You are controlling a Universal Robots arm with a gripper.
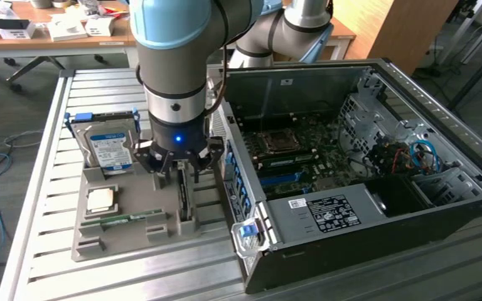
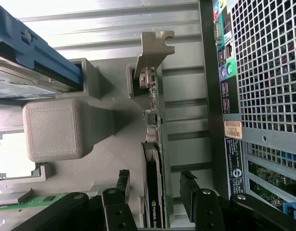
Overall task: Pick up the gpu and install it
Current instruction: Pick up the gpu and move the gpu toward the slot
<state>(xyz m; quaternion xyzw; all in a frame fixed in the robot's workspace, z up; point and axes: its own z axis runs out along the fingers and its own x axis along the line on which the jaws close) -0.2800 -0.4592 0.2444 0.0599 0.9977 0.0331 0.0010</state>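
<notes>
Wrist view: the gpu (image 2: 153,159) stands on edge in a slot of the gray holder (image 2: 104,163). The wide-open gripper (image 2: 154,177) straddles it, gripping nothing. On the exterior view's left stands a hard drive (image 1: 111,147); the open computer case (image 1: 341,251) crowds the right.
</notes>
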